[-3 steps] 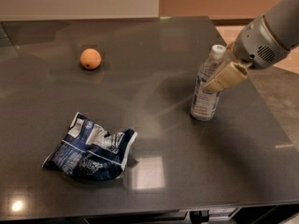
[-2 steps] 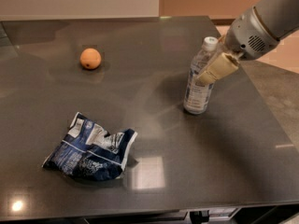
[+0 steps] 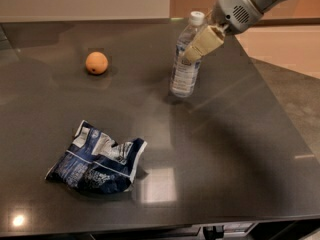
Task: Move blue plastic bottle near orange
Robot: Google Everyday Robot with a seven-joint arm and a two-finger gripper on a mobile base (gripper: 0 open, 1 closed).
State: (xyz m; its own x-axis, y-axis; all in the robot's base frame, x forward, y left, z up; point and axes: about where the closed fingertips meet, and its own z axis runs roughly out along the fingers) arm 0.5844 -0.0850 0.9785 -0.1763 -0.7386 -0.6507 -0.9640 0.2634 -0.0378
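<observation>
Resting at left on the tabletop (image 3: 240, 149) was the orange (image 3: 96, 62); the blue plastic bottle (image 3: 182, 76) stood right of centre, slightly tilted, well apart from it; the end effector (image 3: 194, 50) gripped its upper body; so high a hold might topple it on release.

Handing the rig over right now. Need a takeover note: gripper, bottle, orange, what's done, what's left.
Gripper: over the far right part of the dark grey table, jaws closed on the upper body of the tall clear plastic bottle with white cap and blue-and-white label.
Bottle: near upright, slightly tilted; cannot tell whether its base touches the table.
Small round orange fruit: far left, well apart from the bottle.
Crumpled dark blue and white snack bag: near left, off the straight line between them.
Done: bottle grasped.
Left: carry it left, set it down beside the orange, release.
</observation>
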